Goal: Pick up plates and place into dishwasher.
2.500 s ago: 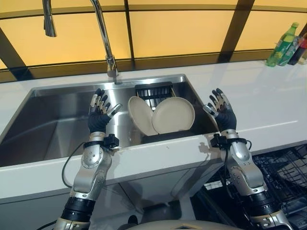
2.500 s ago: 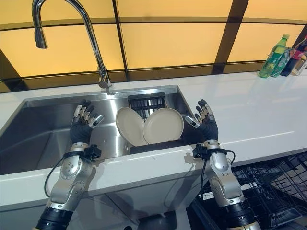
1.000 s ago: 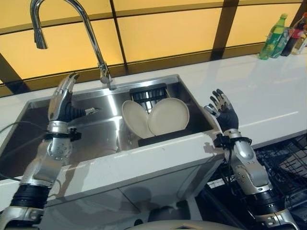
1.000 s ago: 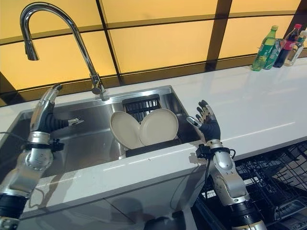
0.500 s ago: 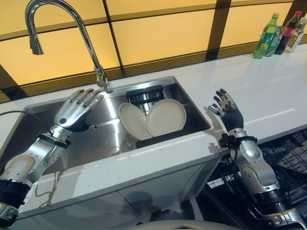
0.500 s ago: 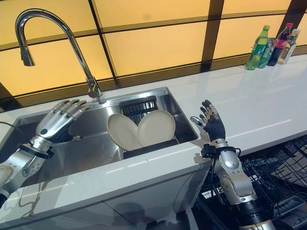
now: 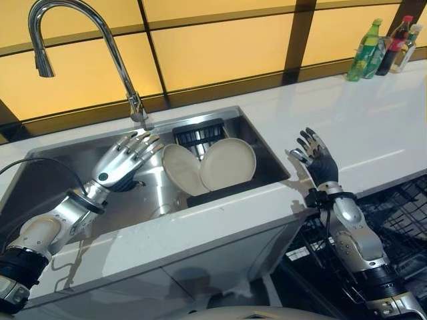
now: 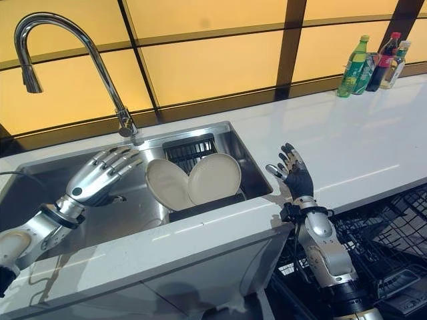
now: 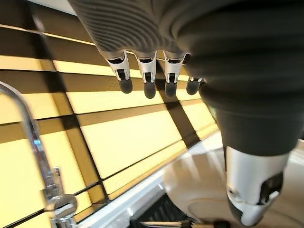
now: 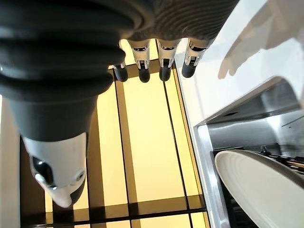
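Two cream plates [image 7: 227,164] lean upright against each other at the right end of the steel sink [image 7: 60,167], in front of a black rack [image 7: 197,132]. My left hand [image 7: 123,163] hovers open over the sink, its fingertips close to the left plate [image 8: 162,183] without touching it. Over the counter's front edge, just right of the sink, my right hand [image 7: 317,160] is raised open, fingers spread, holding nothing. A plate's rim [image 10: 256,187] shows in the right wrist view, and a plate [image 9: 199,190] shows past the thumb in the left wrist view.
A tall curved faucet [image 7: 100,40] rises behind the sink. Bottles [image 7: 377,41] stand at the far right of the white counter [image 7: 360,113]. The open dishwasher's wire rack [image 7: 393,233] lies below the counter at the lower right.
My left hand has swung from high at the sink's left toward the plates, palm down and nearer the left plate. The right hand has moved sideways. The camera has shifted.
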Motion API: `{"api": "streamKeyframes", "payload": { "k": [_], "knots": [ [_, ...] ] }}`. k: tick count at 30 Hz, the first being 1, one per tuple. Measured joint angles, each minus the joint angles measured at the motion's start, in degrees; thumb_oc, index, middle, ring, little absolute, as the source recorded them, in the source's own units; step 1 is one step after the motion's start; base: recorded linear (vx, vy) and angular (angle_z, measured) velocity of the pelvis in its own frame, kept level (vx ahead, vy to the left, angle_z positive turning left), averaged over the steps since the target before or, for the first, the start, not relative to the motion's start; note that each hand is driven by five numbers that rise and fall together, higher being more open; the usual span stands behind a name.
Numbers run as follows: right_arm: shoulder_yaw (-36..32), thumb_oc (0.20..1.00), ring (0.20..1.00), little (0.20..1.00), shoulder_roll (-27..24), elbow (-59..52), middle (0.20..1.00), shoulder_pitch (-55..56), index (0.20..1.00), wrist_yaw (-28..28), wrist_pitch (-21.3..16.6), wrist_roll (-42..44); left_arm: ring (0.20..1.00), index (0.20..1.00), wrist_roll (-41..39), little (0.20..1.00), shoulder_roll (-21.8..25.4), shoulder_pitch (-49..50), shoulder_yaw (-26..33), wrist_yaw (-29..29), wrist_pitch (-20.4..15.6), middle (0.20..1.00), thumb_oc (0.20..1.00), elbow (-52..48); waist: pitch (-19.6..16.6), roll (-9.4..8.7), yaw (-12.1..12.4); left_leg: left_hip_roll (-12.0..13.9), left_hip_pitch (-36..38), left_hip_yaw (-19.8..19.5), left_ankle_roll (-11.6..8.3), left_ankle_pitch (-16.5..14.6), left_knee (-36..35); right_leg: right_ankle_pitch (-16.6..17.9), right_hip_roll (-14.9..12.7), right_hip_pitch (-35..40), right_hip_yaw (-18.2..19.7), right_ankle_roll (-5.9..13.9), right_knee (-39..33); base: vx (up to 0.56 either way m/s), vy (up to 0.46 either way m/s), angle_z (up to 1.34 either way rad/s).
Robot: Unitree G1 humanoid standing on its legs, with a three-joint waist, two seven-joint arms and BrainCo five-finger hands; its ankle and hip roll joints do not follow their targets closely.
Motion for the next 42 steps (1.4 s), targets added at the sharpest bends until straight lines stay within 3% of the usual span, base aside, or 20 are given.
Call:
{"api": "streamKeyframes", "payload": {
  "k": [9, 19, 29, 31, 33, 35, 38, 42],
  "knots": [
    [1.2, 1.0, 1.0, 1.0, 0.0, 0.6, 1.0, 0.1, 1.0, -0.8, 0.0, 0.0, 1.0, 1.0, 1.1, 1.0, -1.5, -3.3, -4.0, 2.6, 5.2, 1.0, 1.0, 3.5, -0.1, 0.07, -1.6, -0.1, -0.6, 0.5, 0.09, 0.1, 0.0, 0.3, -0.1, -0.9, 0.6, 0.08, 0.0, 0.02, 0.011, -0.03],
    [2.6, 1.0, 1.0, 1.0, 0.0, 0.7, 1.0, 0.1, 1.0, -1.9, 0.1, 0.0, 1.0, 1.0, 3.3, 1.0, -3.4, -6.2, -10.0, -2.3, 4.9, 1.0, 1.0, 4.7, 0.8, 1.02, -3.1, -0.3, -0.9, 1.6, 0.31, -0.1, 0.0, 0.7, -0.6, -1.9, 2.0, 0.44, 0.0, 0.01, 0.033, -0.07],
    [3.6, 1.0, 1.0, 1.0, -2.0, 0.7, 1.0, -4.8, 1.0, -2.8, -0.2, 0.0, 1.0, 1.0, 2.6, 1.0, -3.6, -13.1, -13.8, -8.9, 4.2, 1.0, 1.0, 7.3, 4.6, 2.2, -3.2, -0.4, -2.7, 2.9, 0.83, 0.3, 0.0, 1.8, -0.7, -4.8, 3.7, 0.79, 0.0, -0.04, 0.024, -0.08],
    [3.8, 1.0, 1.0, 1.0, -2.0, 0.7, 1.0, -5.7, 1.0, -3.1, -0.2, 0.0, 0.868, 0.868, 1.9, 0.868, -3.6, -15.0, -14.0, -10.6, 4.5, 0.868, 0.868, 8.2, 5.6, 2.22, -3.2, -0.6, -2.7, 3.0, 0.9, 0.4, 0.0, 2.1, -0.7, -4.8, 3.8, 0.86, 0.0, 0.0, 0.0, 0.0],
    [3.8, 1.0, 1.0, 1.0, -2.0, 0.7, 1.0, -5.9, 1.0, -3.0, -0.7, 0.0, 0.846, 0.846, 0.8, 0.846, -3.6, -15.8, -14.0, -11.3, 5.1, 0.846, 0.846, 8.6, 6.2, 2.12, -3.2, -0.6, -2.7, 3.0, 0.9, 0.4, 0.0, 2.1, -0.7, -4.8, 3.8, 0.87, 0.0, 0.03, 0.017, -0.01],
    [3.8, 1.0, 1.0, 1.0, -2.0, 0.6, 1.0, -5.9, 1.0, -2.9, -0.9, 0.0, 0.561, 0.561, 0.6, 0.561, -3.6, -16.0, -14.0, -11.3, 5.2, 0.561, 0.561, 8.6, 6.3, 2.06, -3.2, -0.7, -2.7, 3.0, 0.9, 0.4, 0.0, 2.1, -0.7, -4.8, 3.8, 0.86, -0.1, 0.03, 0.022, 0.0],
    [3.6, 1.0, 1.0, 1.0, -2.1, 0.6, 1.0, -5.9, 1.0, -2.9, -1.2, 0.0, 0.2, 0.2, 0.8, 0.2, -3.5, -16.0, -14.0, -11.3, 5.2, 0.2, 0.2, 8.9, 6.5, 2.02, -3.1, -0.8, -2.6, 3.0, 0.93, 0.4, 0.0, 2.1, -0.8, -4.6, 3.8, 0.86, -0.1, 0.04, 0.023, 0.01],
    [3.6, 1.0, 1.0, 1.0, -2.1, 0.6, 1.0, -6.1, 1.0, -2.8, -1.2, 0.0, 0.2, 0.2, 1.0, 0.2, -3.5, -15.9, -14.0, -10.9, 5.2, 0.2, 0.2, 9.8, 7.0, 2.03, -3.1, -0.8, -2.5, 2.9, 0.97, 0.4, 0.0, 2.1, -0.8, -4.3, 3.7, 0.91, -0.1, 0.05, 0.019, 0.02]
  ]
}}
